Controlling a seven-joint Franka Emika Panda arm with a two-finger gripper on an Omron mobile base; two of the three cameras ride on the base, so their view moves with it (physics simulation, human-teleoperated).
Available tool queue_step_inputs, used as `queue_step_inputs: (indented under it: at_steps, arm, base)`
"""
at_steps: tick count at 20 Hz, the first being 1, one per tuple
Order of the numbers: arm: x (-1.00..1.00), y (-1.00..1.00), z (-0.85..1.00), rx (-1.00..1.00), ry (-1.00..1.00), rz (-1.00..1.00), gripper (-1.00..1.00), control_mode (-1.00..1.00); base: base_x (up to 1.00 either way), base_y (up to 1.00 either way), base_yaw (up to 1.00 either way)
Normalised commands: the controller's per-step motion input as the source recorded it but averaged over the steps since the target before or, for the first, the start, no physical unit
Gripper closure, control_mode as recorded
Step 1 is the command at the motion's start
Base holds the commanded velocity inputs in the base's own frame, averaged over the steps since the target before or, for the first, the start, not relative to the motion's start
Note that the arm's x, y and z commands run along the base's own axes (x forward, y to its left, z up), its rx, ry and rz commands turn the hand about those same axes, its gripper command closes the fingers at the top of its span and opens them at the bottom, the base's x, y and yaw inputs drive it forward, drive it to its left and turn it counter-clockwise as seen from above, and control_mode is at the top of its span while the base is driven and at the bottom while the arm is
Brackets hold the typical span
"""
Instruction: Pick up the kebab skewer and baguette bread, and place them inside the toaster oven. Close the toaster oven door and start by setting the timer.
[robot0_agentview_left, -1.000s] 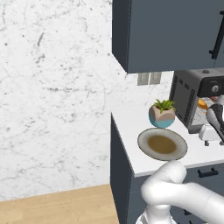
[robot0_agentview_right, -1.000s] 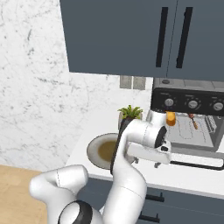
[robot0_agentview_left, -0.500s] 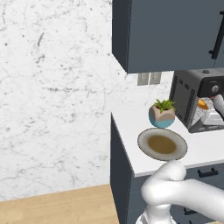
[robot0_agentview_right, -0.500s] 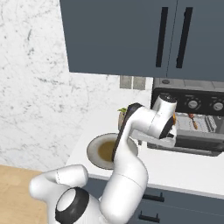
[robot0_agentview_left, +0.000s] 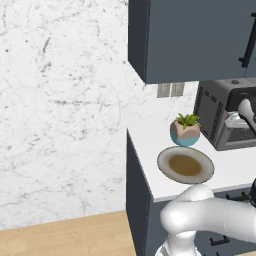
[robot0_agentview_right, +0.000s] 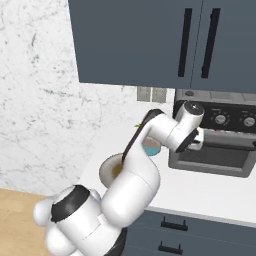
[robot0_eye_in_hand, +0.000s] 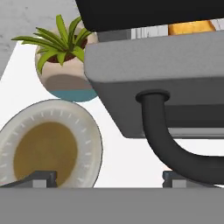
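The toaster oven (robot0_agentview_right: 216, 125) stands at the right end of the counter, and it also shows as the toaster oven (robot0_agentview_left: 215, 117). Its grey drop-down door (robot0_eye_in_hand: 153, 65) is tilted part way up, with a dark curved handle (robot0_eye_in_hand: 159, 131) on its front. The golden-orange baguette bread (robot0_eye_in_hand: 192, 27) lies inside, seen over the door's top edge. The kebab skewer is hidden. My gripper (robot0_eye_in_hand: 107, 177) is open just under the door and close to the handle, with nothing between its fingers. The gripper (robot0_agentview_right: 196, 142) sits at the door's left front corner.
A round plate (robot0_eye_in_hand: 89, 131) with a brown centre lies on the white counter left of the oven, with a small potted plant (robot0_eye_in_hand: 65, 52) behind it. Three timer knobs (robot0_agentview_right: 220, 119) sit on the oven's front panel. Dark wall cabinets (robot0_agentview_right: 150, 45) hang above.
The oven door has swung up from lying flat to part closed. My hand has risen with it along the door's left front corner.
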Motion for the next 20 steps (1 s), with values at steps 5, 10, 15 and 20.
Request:
queue_step_inputs:
  at_steps: [5, 10, 15, 20]
  arm:
    - [0.33, 0.05, -0.04, 0.00, -0.26, -0.02, -1.00, -1.00]
    - [0.21, 0.00, -0.11, 0.00, -0.21, -0.02, -1.00, -1.00]
    - [0.00, 0.00, 0.06, 0.00, -0.10, 0.00, -1.00, -1.00]
    - [-0.21, -0.12, 0.32, 0.00, -0.02, 0.00, -1.00, -1.00]
  base:
    - [0.00, 0.00, 0.00]
    - [0.00, 0.00, 0.00]
    - [0.00, 0.00, 0.00]
    - [0.00, 0.00, 0.00]
